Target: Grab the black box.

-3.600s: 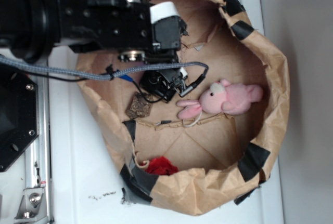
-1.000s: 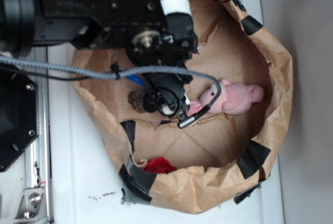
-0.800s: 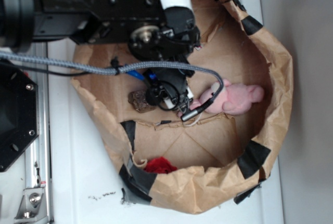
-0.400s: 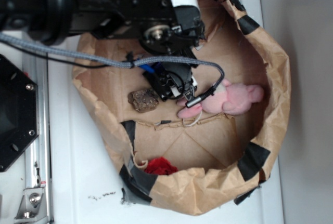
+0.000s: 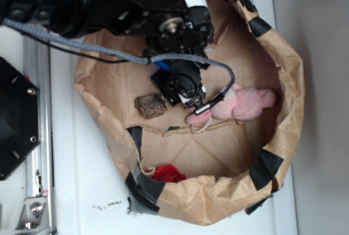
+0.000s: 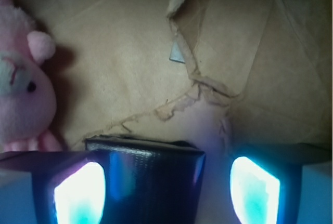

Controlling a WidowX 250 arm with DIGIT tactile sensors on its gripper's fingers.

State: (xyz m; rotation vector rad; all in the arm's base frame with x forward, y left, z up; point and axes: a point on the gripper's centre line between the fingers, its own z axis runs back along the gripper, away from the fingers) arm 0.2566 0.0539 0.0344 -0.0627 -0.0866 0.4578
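Observation:
The black box [image 6: 151, 177] is glossy and slightly wrinkled, lying on the brown paper floor. In the wrist view it sits between my glowing fingers [image 6: 80, 193], close against the left one, with a gap to the right one. My gripper [image 6: 167, 190] is open around it. In the exterior view my gripper [image 5: 182, 85] hangs low inside the paper bag, just right of the brown mottled block [image 5: 151, 105]. The arm covers the box there.
A pink plush bunny [image 5: 245, 103] lies right of the gripper, touching its cable; it shows at the left edge [image 6: 21, 94] of the wrist view. A red item [image 5: 169, 174] sits at the bag's near side. Tall paper walls [image 5: 289, 82] with black tape patches [image 5: 265, 168] ring the space.
The arm has shifted to the right, off the brown block, which now shows whole. The gripper has turned and sits nearer the bunny's head.

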